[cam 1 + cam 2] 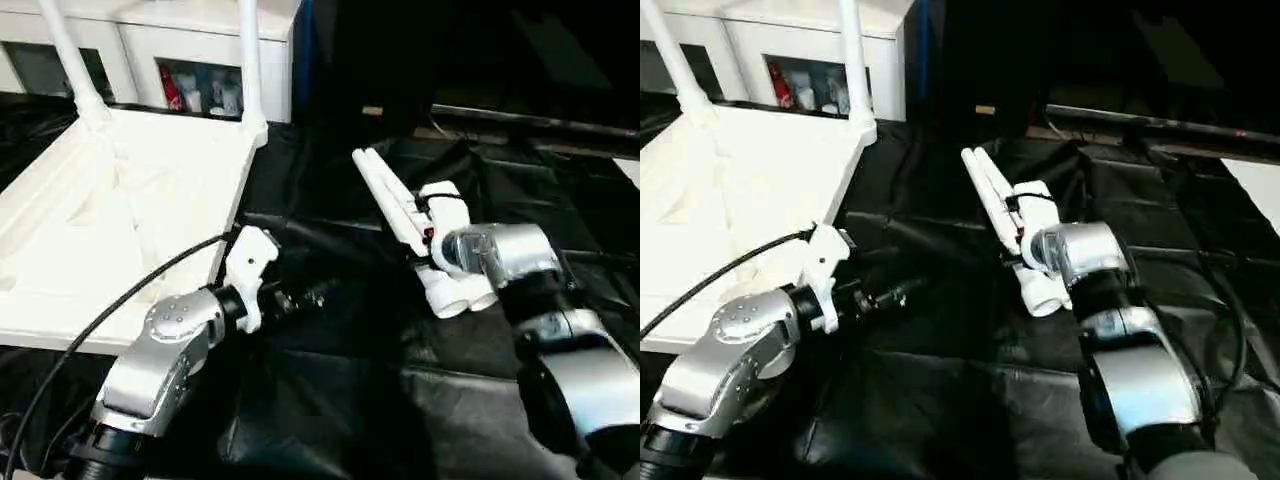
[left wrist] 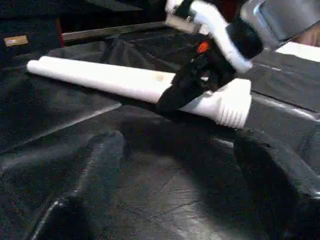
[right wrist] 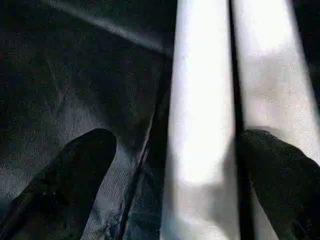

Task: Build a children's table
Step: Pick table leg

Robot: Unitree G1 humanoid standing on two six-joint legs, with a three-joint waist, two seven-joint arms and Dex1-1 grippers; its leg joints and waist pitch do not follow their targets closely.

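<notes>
From my head camera, the children's table [image 1: 130, 210] lies upside down at about ten o'clock on the black-covered work table [image 1: 330, 400], ribbed underside up. Two of its legs [image 1: 250, 60] stand upright in the far corner sockets. Two loose legs [image 1: 405, 225] lie side by side on the black cover at about one o'clock, touching each other, their ribbed plug ends toward me.

My right gripper [image 3: 175, 165] is down over those loose legs. Its wrist camera shows the two black fingers [image 3: 75, 175] spread wide, one on the black cover beside the pair and the other across the far leg, with the nearer leg between them. I see no squeeze on it.

My left gripper [image 2: 175, 190] hovers low over the bare cover just right of the tabletop's near edge, pointing toward the loose legs. Its fingers [image 2: 95, 175] are apart with only black cloth between them, holding nothing.

Behind the tabletop at eleven o'clock stands a white cabinet [image 1: 270, 55]. Its open compartment holds several small items [image 1: 200, 95], red and white, too blurred for me to name.
</notes>
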